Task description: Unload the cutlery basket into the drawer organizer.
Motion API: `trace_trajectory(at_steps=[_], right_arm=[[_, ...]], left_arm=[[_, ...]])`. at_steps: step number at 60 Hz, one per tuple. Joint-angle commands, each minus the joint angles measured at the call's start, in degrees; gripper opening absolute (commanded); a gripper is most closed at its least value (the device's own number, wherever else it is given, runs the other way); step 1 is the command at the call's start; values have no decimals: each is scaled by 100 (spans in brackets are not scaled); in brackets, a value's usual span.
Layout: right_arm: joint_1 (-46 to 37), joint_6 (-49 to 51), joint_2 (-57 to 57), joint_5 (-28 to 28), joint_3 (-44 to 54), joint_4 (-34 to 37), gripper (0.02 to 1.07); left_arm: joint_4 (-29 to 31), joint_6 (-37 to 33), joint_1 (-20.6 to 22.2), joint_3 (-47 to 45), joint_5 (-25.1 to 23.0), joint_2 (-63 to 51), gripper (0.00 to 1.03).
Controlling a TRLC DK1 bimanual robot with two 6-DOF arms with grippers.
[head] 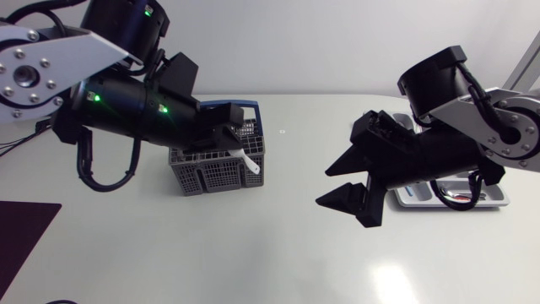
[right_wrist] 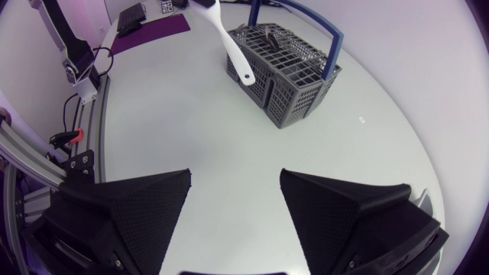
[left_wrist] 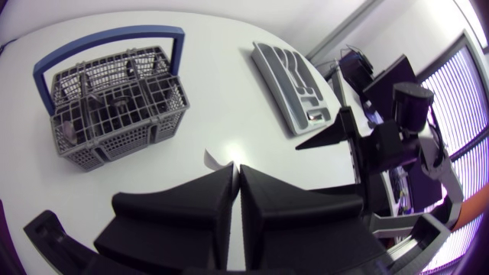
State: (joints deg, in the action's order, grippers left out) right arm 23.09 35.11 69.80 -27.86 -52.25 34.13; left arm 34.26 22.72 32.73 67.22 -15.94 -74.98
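Left gripper (left_wrist: 237,172) is clamped on a white utensil (head: 251,164), which hangs tilted at the right rim of the grey cutlery basket (head: 211,173), centre-left in the head view. Right gripper (head: 348,181) has its fingers wide apart and holds nothing, right of centre. Drawer organizer (head: 498,199) lies at the right edge, partly behind the right arm.

The left pincer (left_wrist: 235,173) is clamped tight on a white utensil (head: 251,162), while over on the right the right pincer (head: 325,186) hangs spread wide.
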Motion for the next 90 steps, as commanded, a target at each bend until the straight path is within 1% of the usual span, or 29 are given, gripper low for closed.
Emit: trace_trajectory(at_steps=[1, 5, 9, 11, 14, 17, 27, 30, 31, 36, 40, 43, 48, 59, 68, 70, 74, 79, 82, 83, 90], right_arm=[[64, 224, -98, -194, 206, -47, 88], [169, 277, -37, -220, 171, -20, 88], [275, 453, 7, -396, 154, 32, 87], [380, 514, 7, -493, 171, 32, 87], [433, 576, -1, -677, 171, 41, 87], [538, 646, -37, -827, 171, 41, 87], [767, 839, -63, -1020, 180, 173, 86], [811, 918, -63, -1125, 180, 217, 81], [829, 954, -63, -1152, 189, 235, 78], [934, 1024, -63, -1187, 215, 252, 73], [960, 1041, -72, -1257, 206, 252, 60], [960, 1068, -81, -1336, 198, 261, 48], [960, 1085, -98, -1345, 189, 261, 38], [987, 1085, -107, -1345, 198, 270, 34], [1039, 1077, -72, -1354, 180, 287, 28], [1048, 1077, -72, -1354, 180, 287, 25], [1048, 1077, -72, -1345, 180, 287, 24], [1057, 1077, -54, -1345, 180, 270, 16], [1075, 1077, -54, -1354, 180, 270, 9], [1075, 1077, -54, -1345, 180, 270, 7], [1075, 1059, -45, -1345, 189, 270, 8]], left_arm=[[-95, -532, 172, -201, -225, 27, 4], [-113, -866, 339, -253, -365, 27, 4], [-113, -1024, 453, -280, -524, 27, 4], [-104, -1094, 541, -297, -743, 27, 4], [-86, -1156, 647, -289, -893, 27, 4], [-7, -1200, 708, -253, -1139, 19, 4], [248, -1560, 954, -201, -1297, -17, 4], [292, -1622, 1016, -201, -1306, -25, 4], [318, -1657, 1060, -201, -1315, -34, 4], [336, -1701, 1157, -201, -1315, -34, 4], [344, -1710, 1209, -201, -1324, -25, 4], [344, -1718, 1218, -201, -1324, -34, 4], [380, -1745, 1236, -201, -1350, -34, 4], [476, -1789, 1236, -192, -1367, -8, 4], [503, -1806, 1236, -201, -1420, 10, 4], [503, -1806, 1236, -201, -1420, 27, 4], [503, -1806, 1236, -209, -1429, 36, 4], [503, -1806, 1236, -209, -1429, 45, 4], [503, -1806, 1236, -201, -1429, 45, 4], [511, -1806, 1236, -201, -1429, 54, 4], [511, -1797, 1236, -192, -1429, 54, 4]])
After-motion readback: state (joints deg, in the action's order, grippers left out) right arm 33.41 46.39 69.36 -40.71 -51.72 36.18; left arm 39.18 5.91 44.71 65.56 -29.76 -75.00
